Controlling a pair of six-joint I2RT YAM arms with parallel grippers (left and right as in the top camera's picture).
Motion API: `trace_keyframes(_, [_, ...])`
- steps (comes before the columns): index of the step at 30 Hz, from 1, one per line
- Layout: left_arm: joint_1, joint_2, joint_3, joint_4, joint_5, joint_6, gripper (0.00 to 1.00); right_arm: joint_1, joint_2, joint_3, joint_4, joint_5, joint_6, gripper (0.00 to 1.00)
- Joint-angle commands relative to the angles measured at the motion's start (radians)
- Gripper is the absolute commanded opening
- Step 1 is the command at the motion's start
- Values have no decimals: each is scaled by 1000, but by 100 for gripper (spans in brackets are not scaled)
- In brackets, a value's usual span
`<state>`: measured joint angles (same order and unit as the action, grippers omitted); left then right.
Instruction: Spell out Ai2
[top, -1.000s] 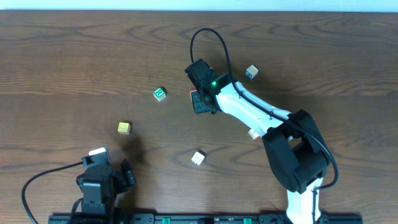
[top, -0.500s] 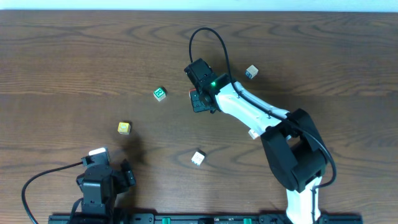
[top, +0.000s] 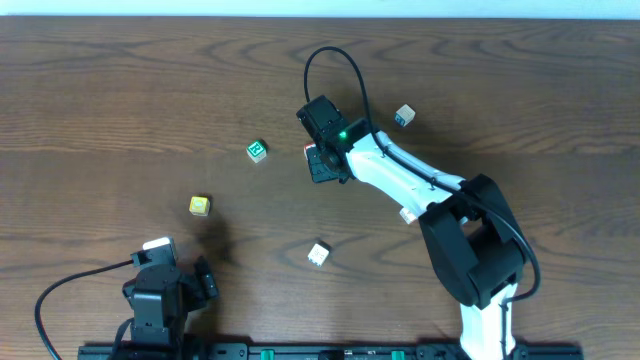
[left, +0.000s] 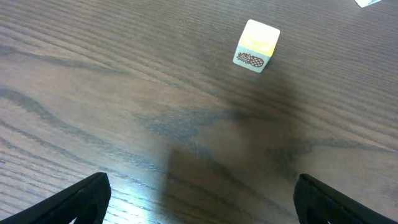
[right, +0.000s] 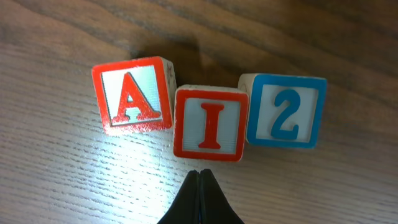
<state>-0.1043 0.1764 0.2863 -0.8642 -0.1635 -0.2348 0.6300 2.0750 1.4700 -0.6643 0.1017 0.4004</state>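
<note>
**Overhead view.** My right claw is extended over the middle of the dark brown wood-grain table. Its black housing covers most of the letter blocks; only a red edge shows at its left. My left claw sits at the near left edge. Five loose cubes lie well apart:
- a green-faced cube, left of my right claw
- a yellow-topped wooden cube, nearer and further left
- a pale cube, near the centre
- a pale cube with a blue mark, to the far right
- a pale cube, beside my right arm

**Left wrist view.** My left claw is spread wide, with one black finger at each lower corner and nothing between them. The yellow-topped wooden cube stands ahead on the grained surface. It has rounded edges and a pineapple print on its side face.

**Right wrist view.** My right claw is fully closed, its fingers pressed into a single point that grips nothing. The tip lies just on the near side of the middle block. Three square wooden blocks with raised borders form a row:
- left: the red-bordered A block, slightly turned
- middle: the red-bordered I block
- right: the blue-bordered 2 block

The I block sits a little nearer than its neighbours and touches both.
</note>
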Motion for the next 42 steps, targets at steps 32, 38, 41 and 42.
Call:
trace_keyframes(32, [6,-7,-3,-11,0,11,96,-20,-10,68,23,-182,-134,2])
trace_keyframes(38, [6,-7,-3,-11,0,11,95,11,-8,107,112,-183,-219,1])
trace_keyframes(41, [6,-7,-3,-11,0,11,95,20,6,107,137,-185,-227,1])
trace_keyframes(42, [6,-7,-3,-11,0,11,95,22,11,107,141,-185,-227,1])
